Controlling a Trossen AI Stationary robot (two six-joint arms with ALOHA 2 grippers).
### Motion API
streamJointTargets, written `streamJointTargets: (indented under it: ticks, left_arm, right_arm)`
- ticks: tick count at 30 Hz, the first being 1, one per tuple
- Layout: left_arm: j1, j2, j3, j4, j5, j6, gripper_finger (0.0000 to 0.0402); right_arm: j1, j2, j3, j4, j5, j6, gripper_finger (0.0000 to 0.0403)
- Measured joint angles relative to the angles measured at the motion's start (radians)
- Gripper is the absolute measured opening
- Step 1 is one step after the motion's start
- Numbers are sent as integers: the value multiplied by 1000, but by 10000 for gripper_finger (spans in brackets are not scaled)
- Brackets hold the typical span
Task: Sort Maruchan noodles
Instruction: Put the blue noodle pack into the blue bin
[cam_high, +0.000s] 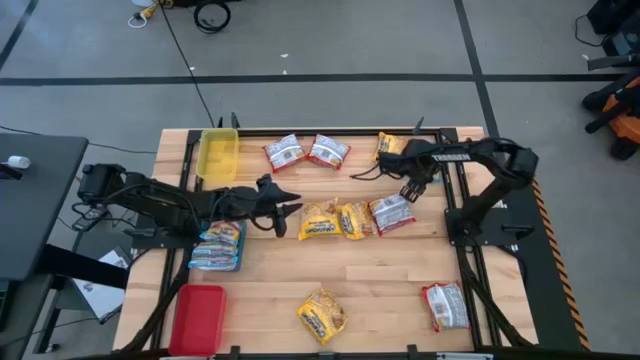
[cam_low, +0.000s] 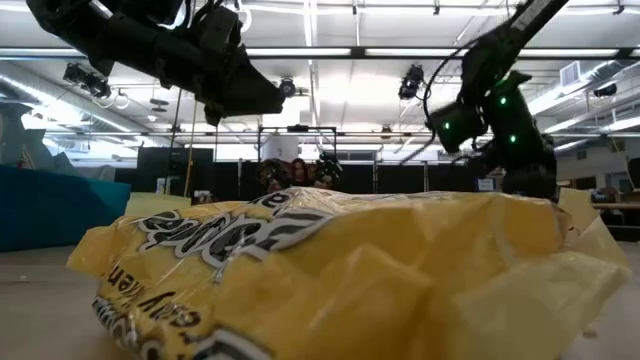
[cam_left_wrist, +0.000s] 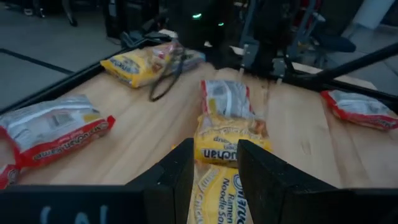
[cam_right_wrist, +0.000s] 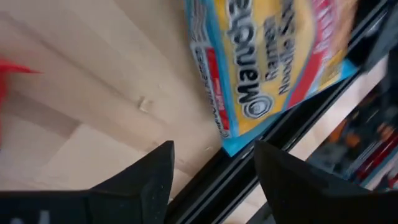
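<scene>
Left gripper (cam_high: 290, 213) sits left of centre in the high view, fingers part-open and empty, nose aimed at the row of three packets mid-table. Left wrist view shows the near yellow packet (cam_left_wrist: 217, 186) lying between and just ahead of our fingers (cam_left_wrist: 177, 180), not pinched yet. Same packet in the high view: yellow packet (cam_high: 320, 221), touching the next yellow one (cam_high: 354, 219), which touches a red-white one (cam_high: 392, 214).

Right gripper (cam_high: 412, 188) is moving upper right of centre, part-open with nothing in it. Right wrist view shows a yellow-blue packet (cam_right_wrist: 273, 56) by the table's black edge rail (cam_right_wrist: 249, 168), clear of both fingers. We read that as released.

Other packets: two red-white at upper centre (cam_high: 284, 153) (cam_high: 328, 150), one yellow at bottom centre (cam_high: 321, 315), one red-white lower right (cam_high: 446, 305). Blue-white packets (cam_high: 216, 246) are stacked in a tray at left. Yellow tray (cam_high: 217, 154) is upper left, red tray (cam_high: 198, 316) lower left.

Our call for the step: left takes the near yellow packet.
- Straddle one edge only; the neighbour overlaps, so we risk a double pick.
- Drop low before closing; the film is slick and crinkly and will slide out of a shallow pinch.
- Lift straight up first, then swing toward the yellow tray.
- Watch right as it moves; the arms are near each other over that row.
</scene>
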Motion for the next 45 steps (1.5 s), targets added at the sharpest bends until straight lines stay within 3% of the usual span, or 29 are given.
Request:
streamJointTargets:
  ticks: [8,12,18,22,28,34,38,41,45]
  left_arm:
    - [-5,0,0,-6,0,-3,128]
    - [-5,0,0,-6,1,-1,128]
    - [-5,0,0,-6,1,-1,128]
    - [-3,0,0,-4,1,2,128]
    - [-2,2,0,2,0,53,128]
    - [-5,21,0,7,3,150,128]
    - [-5,62,0,25,4,189,128]
    - [-5,101,0,79,11,206,128]
    - [-5,156,0,186,99,314,129]
  right_arm:
    - [-150,69,0,84,24,-15,220]
    - [-182,89,-10,157,-37,-24,217]
    - [-196,101,-42,214,20,63,205]
    - [-197,103,-51,218,69,106,152]
    - [-191,102,-51,216,102,61,20]
    - [-112,38,-17,130,99,37,17]
    - [-12,-37,69,23,10,60,9]
    - [65,-94,156,-39,-123,141,13]
    - [184,-153,270,-60,-298,250,15]
